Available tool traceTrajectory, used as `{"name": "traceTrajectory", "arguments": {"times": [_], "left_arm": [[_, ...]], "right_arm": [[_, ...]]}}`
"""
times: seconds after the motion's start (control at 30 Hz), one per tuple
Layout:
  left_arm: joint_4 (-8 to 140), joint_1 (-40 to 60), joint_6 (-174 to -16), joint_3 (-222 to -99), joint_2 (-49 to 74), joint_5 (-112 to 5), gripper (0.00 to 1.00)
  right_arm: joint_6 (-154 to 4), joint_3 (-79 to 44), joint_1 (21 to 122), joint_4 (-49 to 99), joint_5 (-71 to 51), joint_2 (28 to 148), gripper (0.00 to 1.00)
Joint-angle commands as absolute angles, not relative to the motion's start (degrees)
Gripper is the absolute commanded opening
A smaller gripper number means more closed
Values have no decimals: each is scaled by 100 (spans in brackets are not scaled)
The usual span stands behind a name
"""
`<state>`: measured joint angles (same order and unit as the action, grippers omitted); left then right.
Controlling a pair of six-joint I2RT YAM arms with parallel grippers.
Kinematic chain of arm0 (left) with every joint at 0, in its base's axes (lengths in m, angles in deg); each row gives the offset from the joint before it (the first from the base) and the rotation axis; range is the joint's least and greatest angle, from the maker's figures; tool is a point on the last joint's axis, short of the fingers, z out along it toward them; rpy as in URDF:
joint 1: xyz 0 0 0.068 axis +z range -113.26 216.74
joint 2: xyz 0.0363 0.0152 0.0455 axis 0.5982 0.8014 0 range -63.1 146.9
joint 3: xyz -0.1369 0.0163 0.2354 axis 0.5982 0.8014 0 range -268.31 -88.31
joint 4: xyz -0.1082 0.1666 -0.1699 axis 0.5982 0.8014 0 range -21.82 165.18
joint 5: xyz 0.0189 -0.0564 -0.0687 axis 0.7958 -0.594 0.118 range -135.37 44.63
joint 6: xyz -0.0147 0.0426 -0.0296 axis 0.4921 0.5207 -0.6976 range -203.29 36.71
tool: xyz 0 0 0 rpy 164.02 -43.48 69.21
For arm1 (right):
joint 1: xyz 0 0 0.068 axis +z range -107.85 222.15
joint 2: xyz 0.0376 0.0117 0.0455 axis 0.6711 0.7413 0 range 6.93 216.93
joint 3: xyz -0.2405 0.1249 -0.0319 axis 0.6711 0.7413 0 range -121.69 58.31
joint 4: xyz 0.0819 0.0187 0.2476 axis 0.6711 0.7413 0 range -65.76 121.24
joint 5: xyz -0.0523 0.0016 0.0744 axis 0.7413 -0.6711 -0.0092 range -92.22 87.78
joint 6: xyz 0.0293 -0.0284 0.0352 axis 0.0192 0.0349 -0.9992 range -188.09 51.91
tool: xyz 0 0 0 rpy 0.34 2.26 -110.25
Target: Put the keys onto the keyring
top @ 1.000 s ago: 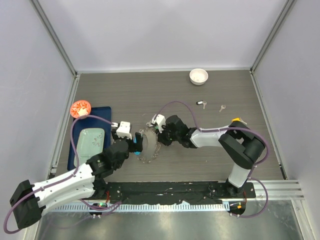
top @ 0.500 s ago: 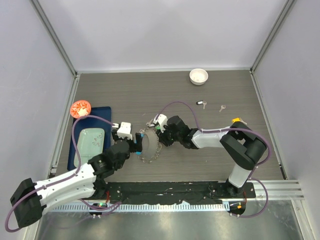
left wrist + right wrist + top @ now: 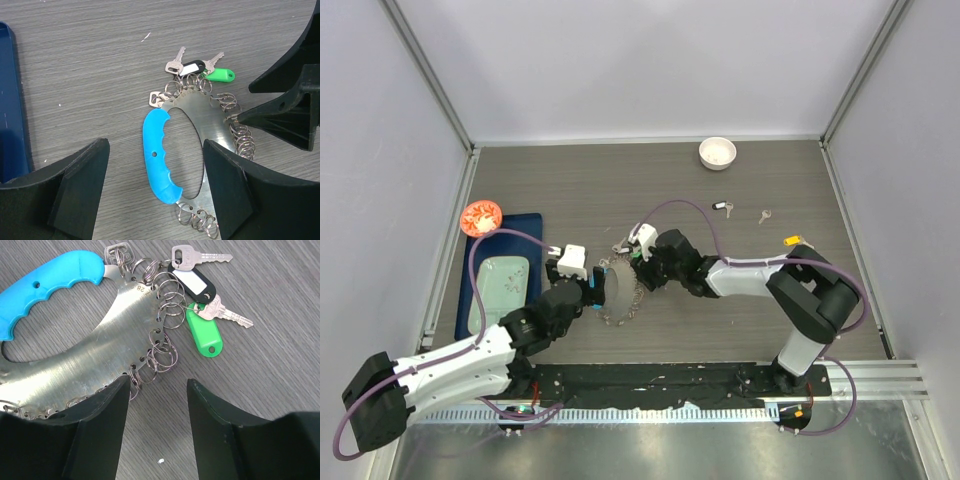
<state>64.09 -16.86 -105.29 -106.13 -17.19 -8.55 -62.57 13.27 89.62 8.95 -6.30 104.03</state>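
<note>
The keyring point(image 3: 618, 292) is a flat silver plate point(image 3: 85, 360) edged with small split rings and fitted with a blue grip point(image 3: 157, 155); it lies flat on the table between both arms. A plain silver key point(image 3: 200, 256), a black-tagged key point(image 3: 196, 284) and a green-tagged key point(image 3: 206, 335) lie fanned out at its rings. My left gripper point(image 3: 156, 150) is open and straddles the blue grip without touching it. My right gripper point(image 3: 157, 387) is open over bare table, its left finger point(image 3: 107, 410) over the plate's ringed edge. Loose keys, a black-tagged one point(image 3: 722, 207) and a silver one point(image 3: 763, 215), lie at the back right.
A yellow tag point(image 3: 792, 241) shows beside the right arm's elbow. A small white bowl point(image 3: 717, 152) stands at the back. At the left lies a dark blue tray point(image 3: 533, 224) holding a pale dish point(image 3: 503, 285), with an orange-red round thing point(image 3: 480, 216) at its far corner.
My right gripper's jaws have spread apart and let go at the keyring's ringed edge. The left gripper and the keyring have stayed put.
</note>
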Motion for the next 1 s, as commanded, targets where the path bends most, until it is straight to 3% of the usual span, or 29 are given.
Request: {"name": "traceTrajectory", "arguments": {"times": [0.0,0.2,0.33,0.53,0.73,0.97], "left_arm": [[6124,-1670,-10491,-10764,-1801,-766,80],[6142,-1678,-10491,-10773,-1775,-784,80],[6150,-1670,-10491,-10773,-1793,-775,80],[6159,-1670,-10482,-10782,-1819,-793,80],[6203,-1670,-10491,-10790,-1828,-775,80],[6229,-1670,-10500,-10773,-1898,-793,80]], "right_arm": [[-6238,1304,9005,736,-495,10106,57],[-5931,1146,9181,956,-240,10203,57],[-5877,1084,9304,1026,-29,10238,42],[-5903,1058,9339,1044,-37,10273,32],[-6114,1102,9313,938,138,10326,32],[-6518,1084,9085,833,-617,10405,34]]}}
